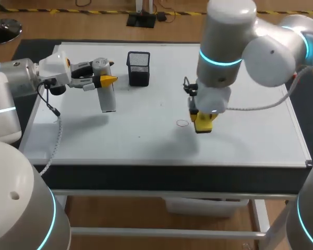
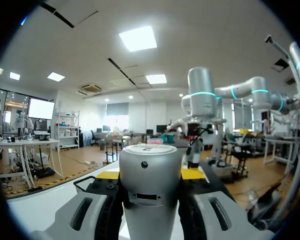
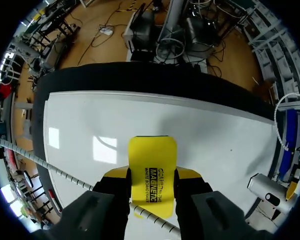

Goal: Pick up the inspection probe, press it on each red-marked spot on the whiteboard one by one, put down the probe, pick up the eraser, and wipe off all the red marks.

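Eraser (image 3: 152,165) is clamped between the right gripper's (image 3: 151,176) fingers, low over the whiteboard (image 1: 146,135), with a faint red ring (image 1: 182,123) just beside it on the left arm's side. Bare board spreads all round that gripper, every edge well apart from it. Left gripper (image 2: 150,197) grips the probe (image 2: 150,165), with a mesh cup (image 1: 139,67) near its tips.

Yellow eraser (image 3: 152,170), silver-grey probe (image 1: 107,94), black mesh cup (image 1: 139,67), perhaps reddish ring (image 1: 183,123).
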`<act>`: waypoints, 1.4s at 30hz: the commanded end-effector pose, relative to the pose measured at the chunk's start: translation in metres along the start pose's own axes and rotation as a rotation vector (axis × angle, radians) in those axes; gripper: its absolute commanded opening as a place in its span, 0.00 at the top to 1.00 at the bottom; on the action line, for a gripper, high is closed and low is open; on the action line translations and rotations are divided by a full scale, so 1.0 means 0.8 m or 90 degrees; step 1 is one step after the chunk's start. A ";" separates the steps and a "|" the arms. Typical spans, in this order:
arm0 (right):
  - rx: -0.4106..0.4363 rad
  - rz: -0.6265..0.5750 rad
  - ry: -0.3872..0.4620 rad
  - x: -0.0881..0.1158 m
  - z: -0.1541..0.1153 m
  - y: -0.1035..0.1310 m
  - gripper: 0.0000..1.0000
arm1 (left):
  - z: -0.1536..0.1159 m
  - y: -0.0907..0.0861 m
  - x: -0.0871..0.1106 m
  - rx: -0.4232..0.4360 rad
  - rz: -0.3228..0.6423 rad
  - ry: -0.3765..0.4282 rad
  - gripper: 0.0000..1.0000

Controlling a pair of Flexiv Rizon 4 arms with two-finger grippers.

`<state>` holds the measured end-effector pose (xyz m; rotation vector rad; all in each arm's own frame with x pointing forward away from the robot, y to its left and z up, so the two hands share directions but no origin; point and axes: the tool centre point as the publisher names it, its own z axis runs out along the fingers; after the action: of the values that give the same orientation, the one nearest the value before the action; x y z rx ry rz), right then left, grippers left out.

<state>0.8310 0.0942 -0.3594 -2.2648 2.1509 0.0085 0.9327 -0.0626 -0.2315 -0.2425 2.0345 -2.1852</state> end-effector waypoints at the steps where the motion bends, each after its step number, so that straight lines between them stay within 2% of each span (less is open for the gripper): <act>1: -0.012 0.005 0.032 -0.027 0.009 -0.012 1.00 | 0.000 0.000 0.000 0.002 0.001 0.001 1.00; 8: -0.027 0.000 0.035 -0.053 0.024 -0.018 1.00 | 0.000 0.000 0.000 0.002 0.001 0.001 1.00; 17: -0.036 0.002 0.051 -0.062 0.056 -0.032 1.00 | 0.000 0.000 0.000 0.002 0.001 0.001 1.00; 29: -0.042 0.022 0.034 -0.060 0.077 -0.041 1.00 | 0.000 0.000 0.000 0.002 0.001 0.001 1.00; 42: -0.046 0.046 0.036 -0.032 0.084 -0.053 1.00 | 0.000 0.000 0.000 0.002 0.001 0.001 1.00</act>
<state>0.8709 0.1298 -0.4270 -2.2524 2.3020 0.0157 0.9327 -0.0626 -0.2314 -0.2426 2.0347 -2.1851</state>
